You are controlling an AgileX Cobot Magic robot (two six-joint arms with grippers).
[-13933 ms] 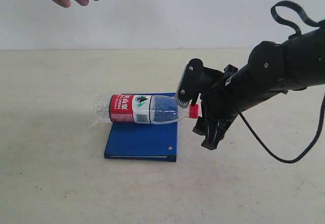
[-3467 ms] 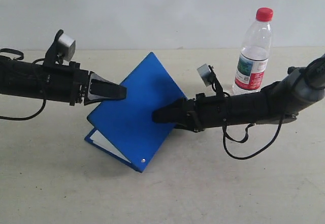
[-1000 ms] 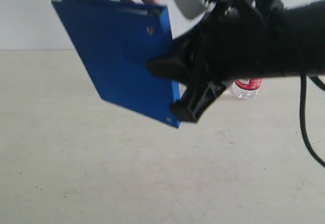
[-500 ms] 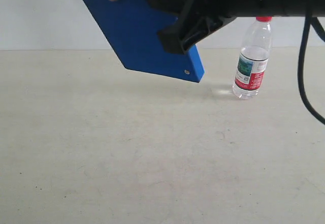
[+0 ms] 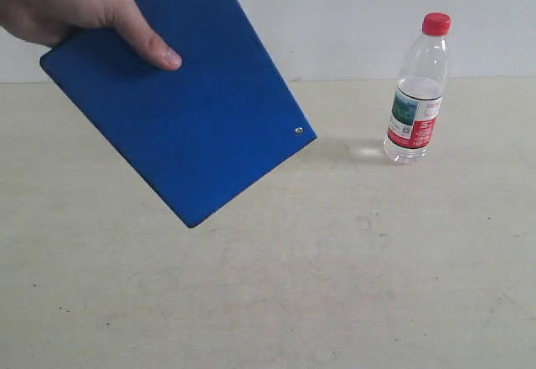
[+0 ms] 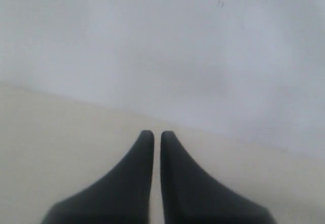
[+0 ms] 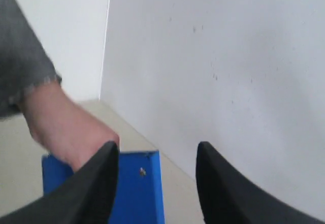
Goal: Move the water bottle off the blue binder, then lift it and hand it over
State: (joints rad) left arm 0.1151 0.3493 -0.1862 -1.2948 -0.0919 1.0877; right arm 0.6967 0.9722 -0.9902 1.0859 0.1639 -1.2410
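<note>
the bottle point(image 5: 414, 93) is seen upright on the counter point(image 5: 335, 285) at the right of the exterior view, red cap on top, well apart from the binder point(image 5: 180, 93). the binder is held tilted in the air at the upper left by a person's hand point(image 5: 71, 5), thumb pressed on the cover, and no part of it touches the counter. no arm is shown in the exterior view. in the left wrist view the left gripper point(image 6: 157, 135) is all but closed, with only a thin slit between the jaws, and nothing is held. in the right wrist view the right gripper point(image 7: 158, 147) is partly open and empty, with the binder and hand seen beyond it. the clearing, the lift and the handover are judged done, and little or nothing appears to be left.
</note>
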